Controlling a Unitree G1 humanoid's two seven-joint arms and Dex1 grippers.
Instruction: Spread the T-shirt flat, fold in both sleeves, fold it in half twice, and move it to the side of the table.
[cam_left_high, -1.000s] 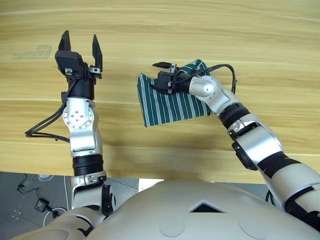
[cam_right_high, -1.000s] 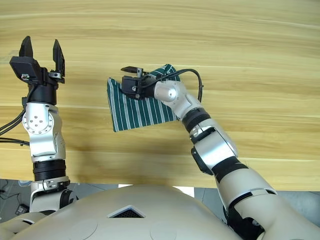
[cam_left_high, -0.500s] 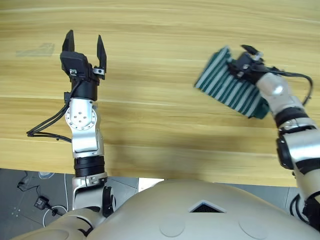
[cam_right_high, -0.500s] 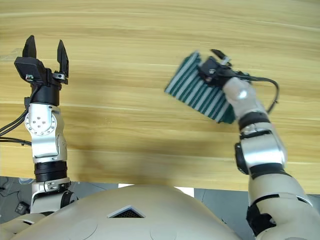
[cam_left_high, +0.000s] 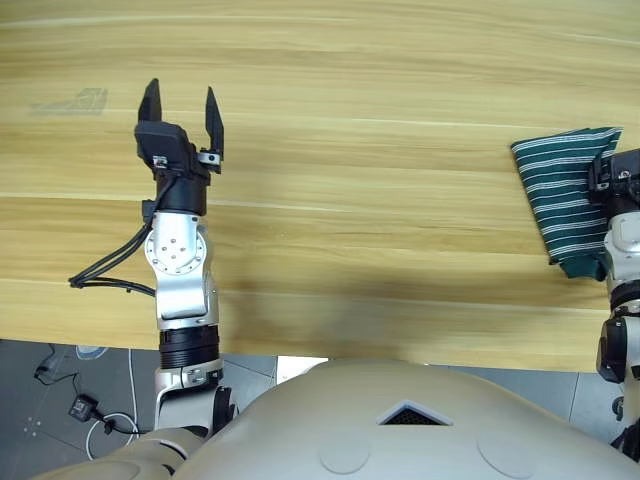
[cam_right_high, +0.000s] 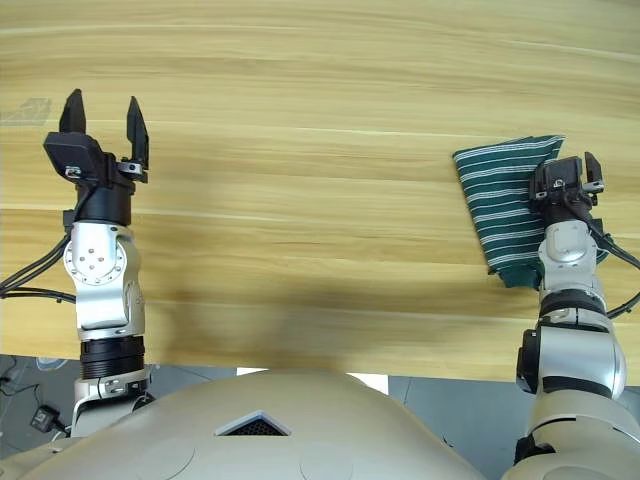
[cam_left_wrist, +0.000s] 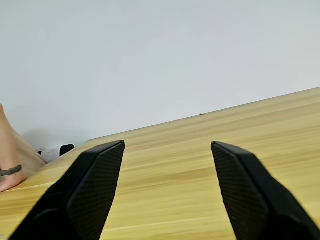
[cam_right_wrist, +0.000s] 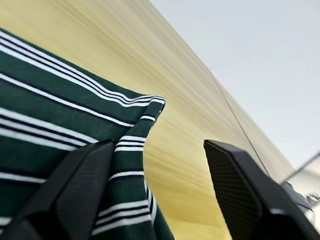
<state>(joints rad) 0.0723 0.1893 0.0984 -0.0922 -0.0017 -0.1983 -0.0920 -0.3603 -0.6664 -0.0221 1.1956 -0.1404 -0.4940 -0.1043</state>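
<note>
Right eye view: T-shirt (cam_right_high: 497, 205) near edge (cam_right_high: 450, 372)

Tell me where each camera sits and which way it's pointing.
Left eye: on the head, looking down at the table; both arms show.
Right eye: beside it, same scene; right gripper over the folded shirt.
Left wrist: on the left arm, facing across the table toward a wall; left gripper open.
Right wrist: on the right arm, low over the shirt; right gripper open.

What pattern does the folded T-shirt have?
The T-shirt is dark green with white stripes; best in right wrist view.
</note>
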